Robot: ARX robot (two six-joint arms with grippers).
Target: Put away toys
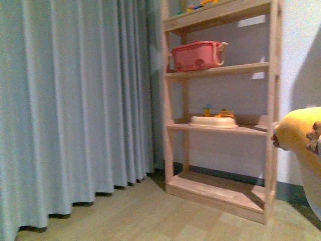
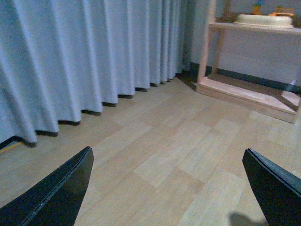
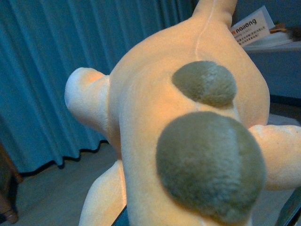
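Observation:
The plush toy (image 3: pixel 188 122) fills the right wrist view: an orange-yellow body with two round grey-brown patches and stubby limbs. My right gripper (image 3: pixel 204 217) is shut on it, and only dark slivers of its fingers (image 3: pixel 121 219) show at the picture's lower edge. In the front view the plush toy (image 1: pixel 301 133) hangs at the far right edge, level with the shelf's third board; the gripper itself is hidden there. My left gripper (image 2: pixel 167 188) is open over bare wooden floor, with nothing between its black fingers (image 2: pixel 56 193).
A tall wooden shelf (image 1: pixel 220 128) stands against the wall ahead. It carries a pink basket (image 1: pixel 196 55) and a white dish (image 1: pixel 213 121) with small coloured pieces. A long grey-blue curtain (image 1: pixel 75 100) covers the left side. Light wood floor (image 2: pixel 188 141) lies before the shelf.

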